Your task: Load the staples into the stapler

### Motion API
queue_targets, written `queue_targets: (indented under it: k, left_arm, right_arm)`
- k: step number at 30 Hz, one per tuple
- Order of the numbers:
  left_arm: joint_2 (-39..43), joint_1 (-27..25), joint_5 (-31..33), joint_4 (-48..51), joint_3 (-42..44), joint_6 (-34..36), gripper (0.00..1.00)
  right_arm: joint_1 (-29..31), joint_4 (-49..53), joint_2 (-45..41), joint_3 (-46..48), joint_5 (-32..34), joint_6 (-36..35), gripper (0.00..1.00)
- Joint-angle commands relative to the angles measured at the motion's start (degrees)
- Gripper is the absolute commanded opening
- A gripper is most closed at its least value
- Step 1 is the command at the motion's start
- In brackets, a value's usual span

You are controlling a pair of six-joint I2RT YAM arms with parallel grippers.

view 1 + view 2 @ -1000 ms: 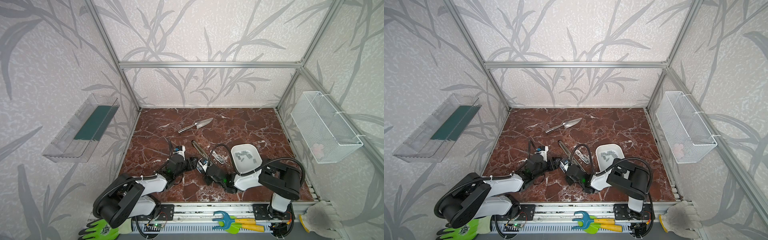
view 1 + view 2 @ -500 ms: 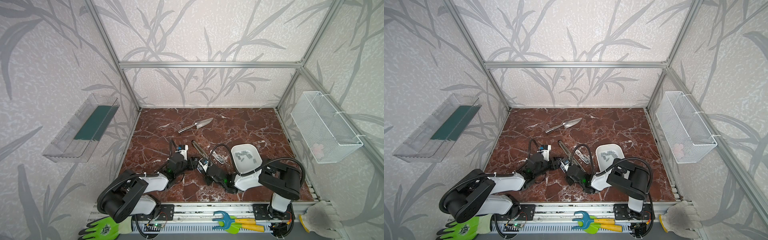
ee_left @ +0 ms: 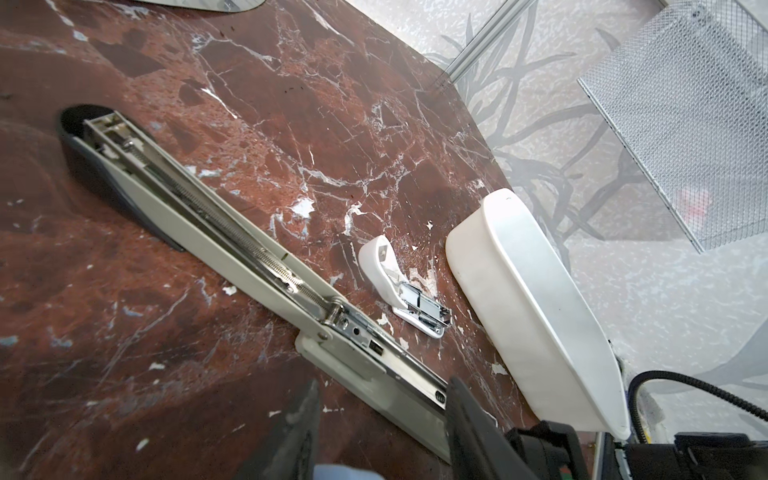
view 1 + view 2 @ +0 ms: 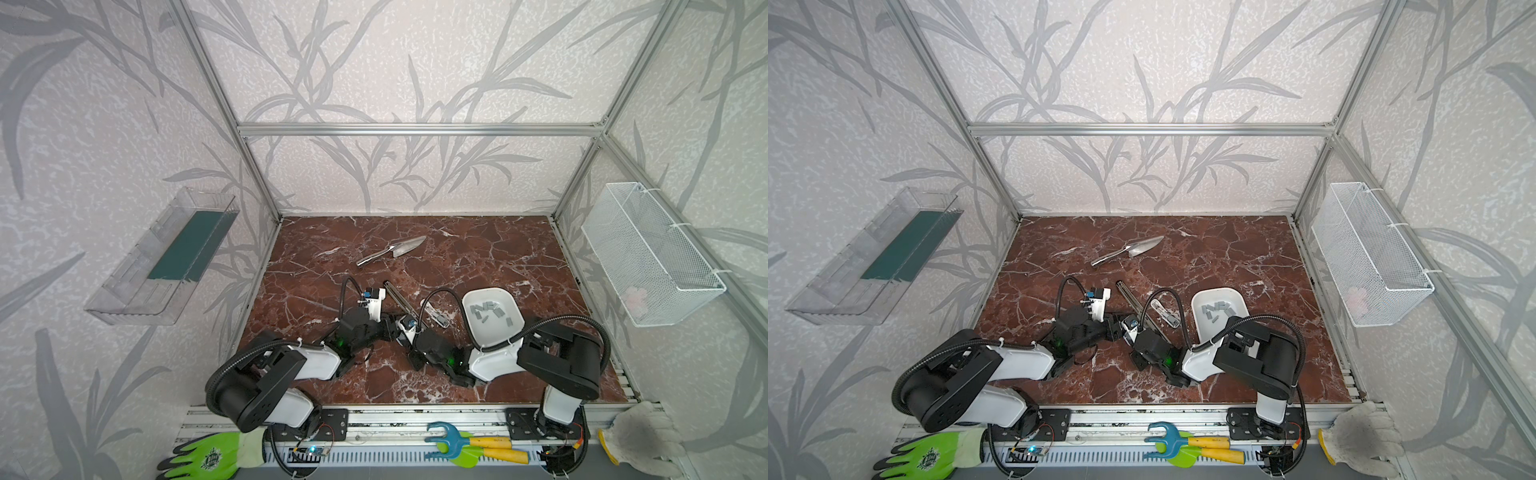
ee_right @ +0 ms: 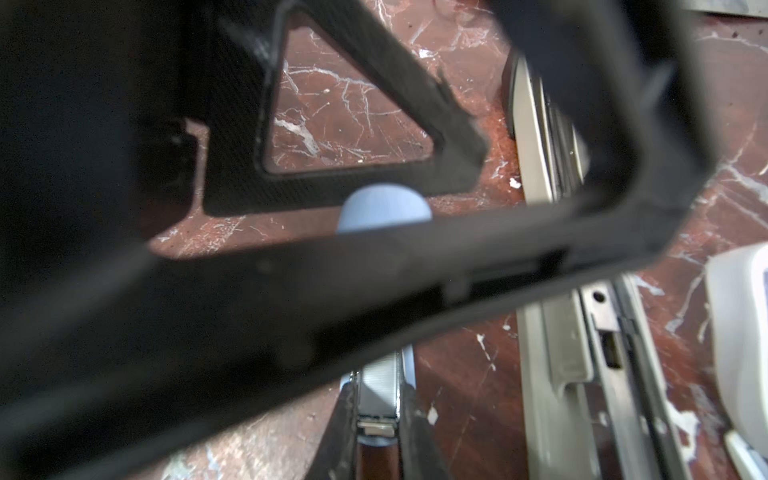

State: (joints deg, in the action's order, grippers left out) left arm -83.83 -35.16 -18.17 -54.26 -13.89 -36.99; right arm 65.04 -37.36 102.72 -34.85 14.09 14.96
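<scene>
The red-brown marble surface carries a long grey stapler, folded open flat so its metal track faces up for filling. A white oval dish sits just beside it, so the loose dull-grey staples are near. The left hand stands part open near a small blue stapler, likely to steady it. The right hand pinches that blue stapler. A shiny metal trowel lies well apart. A little white-and-metal piece lies between stapler and dish, and the left hand crowds the blue stapler.
</scene>
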Motion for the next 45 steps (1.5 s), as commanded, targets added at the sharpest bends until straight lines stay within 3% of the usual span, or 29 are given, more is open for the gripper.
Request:
queue_targets:
  k: [1,7,20,27,30,34,40,45]
  left_arm:
    - [-3.0,-1.0,-2.8,-7.9,-1.0,0.6,0.48]
    - [-7.3,-2.3,-2.3,-16.5,0.1,-0.4,0.47]
    - [-8.3,-5.3,3.1,-10.8,1.8,0.5,0.47]
    - [-9.9,-5.5,3.0,-13.4,2.8,0.2,0.47]
    - [-9.2,-5.5,4.3,-14.7,3.6,1.4,0.48]
    - [-6.3,-5.6,4.7,-7.4,1.1,2.5,0.5]
    - [1.0,-5.5,7.6,2.1,-0.5,4.9,0.5]
    - [11.8,-5.3,14.3,13.5,-0.5,6.7,0.51]
  right_arm:
    - [-0.2,-1.6,0.1,-0.6,0.7,-0.2,0.06]
    - [-0.3,-0.7,-0.1,-1.0,0.7,-0.7,0.07]
    - [-0.3,2.9,-0.4,-2.7,0.3,0.4,0.09]
    - [-0.3,5.3,-3.0,-2.7,0.2,0.6,0.17]
    - [-0.3,6.0,-4.6,-2.2,0.5,0.3,0.28]
    - [-0.2,7.2,-7.3,-1.7,0.4,0.0,0.41]
    - [-0.2,8.4,-11.7,0.0,-0.6,0.1,0.53]
    - [-0.1,11.1,-16.9,0.2,-2.3,0.0,0.51]
